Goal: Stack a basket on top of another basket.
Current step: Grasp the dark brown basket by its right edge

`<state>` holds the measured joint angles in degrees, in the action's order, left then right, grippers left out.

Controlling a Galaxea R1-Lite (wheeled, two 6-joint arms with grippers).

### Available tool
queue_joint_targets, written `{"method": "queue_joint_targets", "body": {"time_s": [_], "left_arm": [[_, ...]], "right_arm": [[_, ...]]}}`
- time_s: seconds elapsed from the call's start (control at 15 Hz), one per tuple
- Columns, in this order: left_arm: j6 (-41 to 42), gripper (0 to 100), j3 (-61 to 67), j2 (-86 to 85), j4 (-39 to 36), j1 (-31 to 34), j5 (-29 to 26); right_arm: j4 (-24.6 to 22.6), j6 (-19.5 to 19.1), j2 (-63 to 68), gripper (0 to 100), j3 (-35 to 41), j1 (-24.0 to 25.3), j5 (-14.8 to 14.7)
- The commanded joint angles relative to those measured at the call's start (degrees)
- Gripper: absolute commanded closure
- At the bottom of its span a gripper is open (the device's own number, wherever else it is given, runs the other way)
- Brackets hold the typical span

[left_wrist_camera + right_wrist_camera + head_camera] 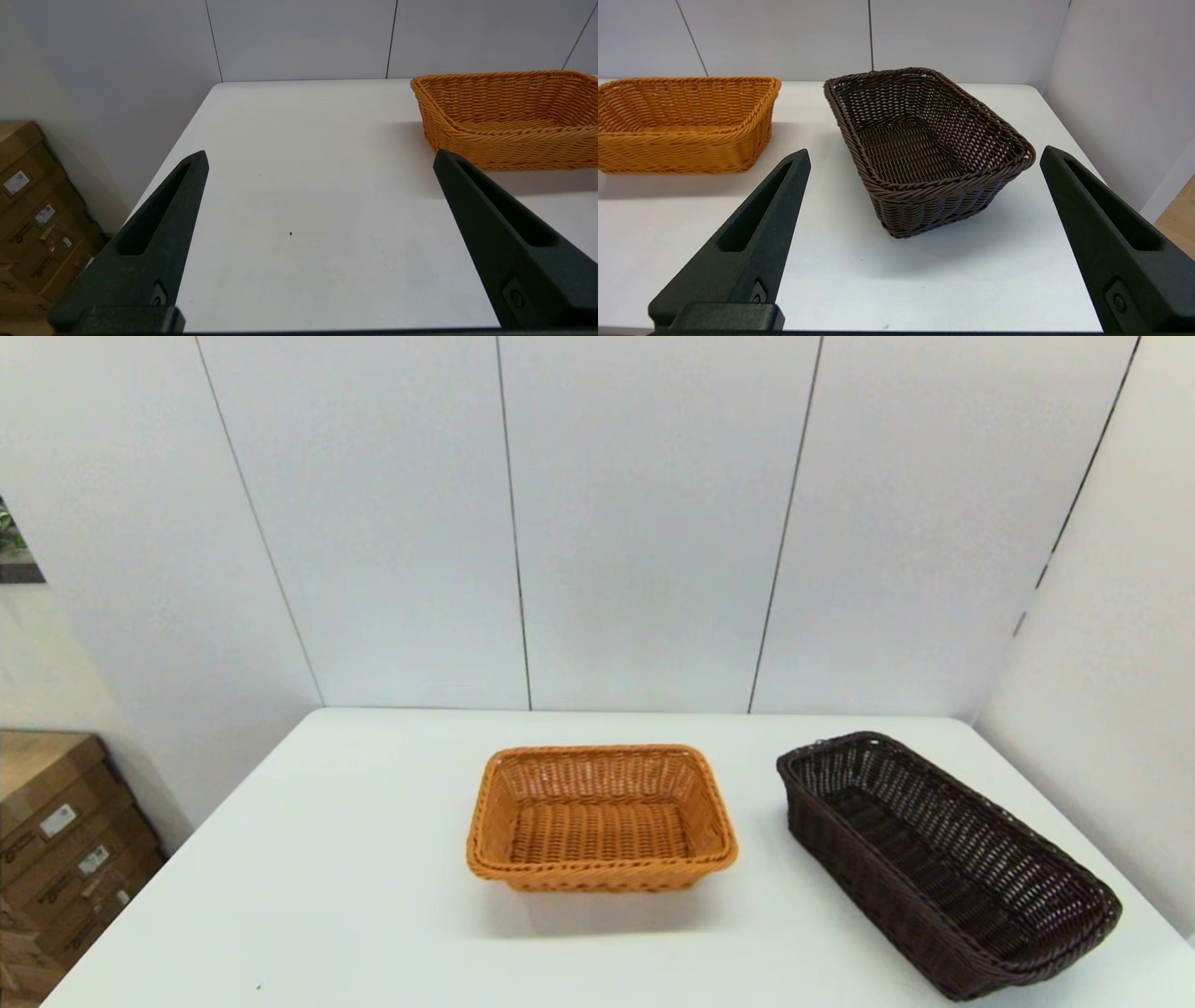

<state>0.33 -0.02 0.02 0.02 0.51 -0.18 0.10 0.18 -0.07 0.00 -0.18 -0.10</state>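
Dark brown basket (948, 859) sitting at the lower right of the head view, angled, flat on the white table (327, 859). Orange basket (600, 817) in the middle, just left of it, a strip of bare tabletop between them. Nothing stacked yet: no lift, no carry, no placing done, whole job left. Neither arm in the head view. Right gripper (924, 156) well above the table near its edge, pointed at the dark basket's near end, fingers spread wide, holding nothing. Left gripper (320, 158) likewise well above the table and spread wide, empty, facing bare table, orange basket at the upper right of its view.
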Motion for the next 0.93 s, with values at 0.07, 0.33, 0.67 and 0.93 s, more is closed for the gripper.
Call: {"method": "queue_joint_targets", "body": {"time_s": [0.07, 0.33, 0.67, 0.93], "left_arm": [[0.02, 0, 0.11, -0.11, -0.02, 0.02, 0.01], [0.02, 0, 0.11, -0.11, -0.02, 0.02, 0.01], [0.02, 0, 0.11, -0.11, -0.02, 0.02, 0.01], [0.02, 0, 0.11, -0.11, -0.02, 0.02, 0.01]], "right_arm": [[-0.01, -0.01, 0.07, 0, 0.00, 0.01, 0.01], [-0.01, -0.01, 0.07, 0, 0.00, 0.01, 0.01], [-0.01, -0.27, 0.07, 0, 0.00, 0.01, 0.01], [0.08, -0.09, 0.07, 0, 0.00, 0.01, 0.01]]}}
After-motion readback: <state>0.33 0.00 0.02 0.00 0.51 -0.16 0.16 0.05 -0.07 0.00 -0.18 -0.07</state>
